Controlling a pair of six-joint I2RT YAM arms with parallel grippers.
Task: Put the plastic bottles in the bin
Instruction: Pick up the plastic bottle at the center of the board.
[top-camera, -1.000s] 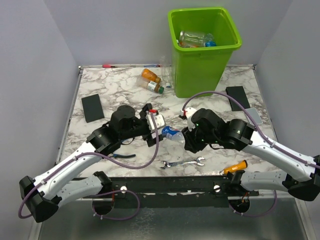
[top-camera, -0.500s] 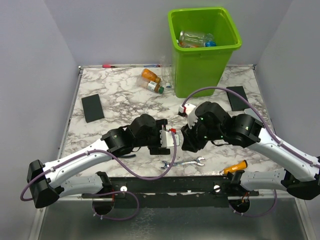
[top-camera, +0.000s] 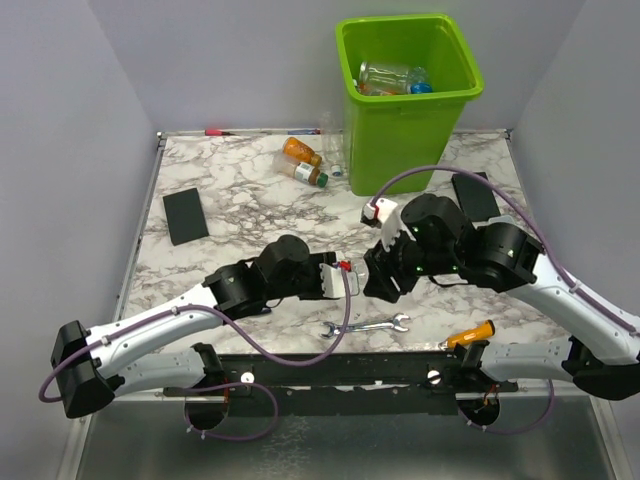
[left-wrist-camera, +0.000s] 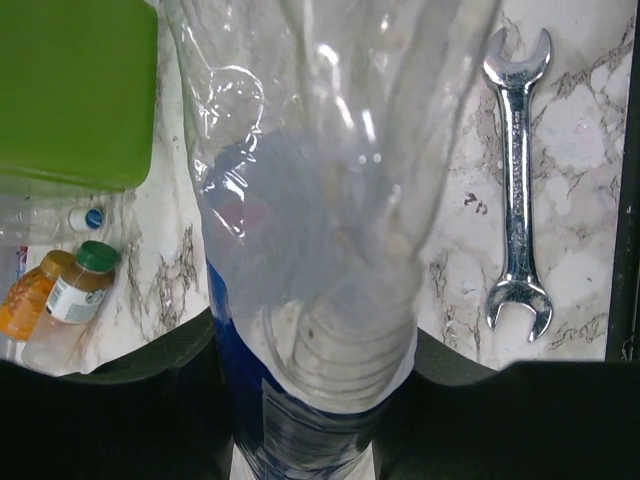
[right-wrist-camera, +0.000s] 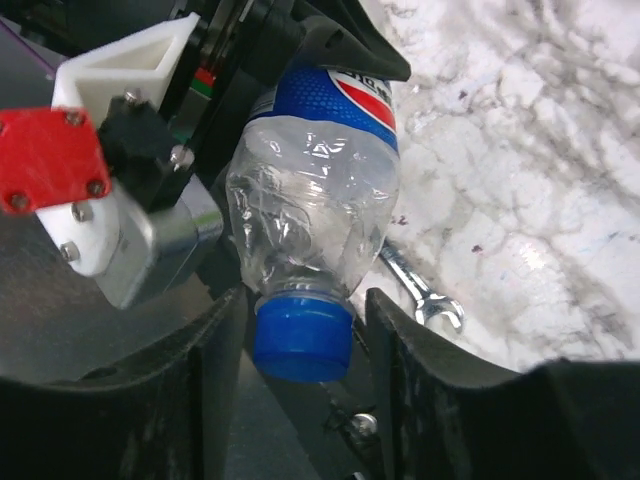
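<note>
Hanging above the marble tabletop (top-camera: 250, 190), the crushed blue-capped bottle (right-wrist-camera: 315, 200) is pinched at one end: its blue-labelled end is clamped between the fingers of the left gripper (left-wrist-camera: 315, 340), and its cap end is being let go by the right gripper (right-wrist-camera: 305, 300). A silver wrench (left-wrist-camera: 518, 180) is seen just nearward of both pincers. The lime-green bin (top-camera: 405, 130), holding bottles (top-camera: 385, 77), is set well beyond them, with an orange bottle (top-camera: 300, 151) and a green-capped bottle (top-camera: 311, 174) beside it.
</note>
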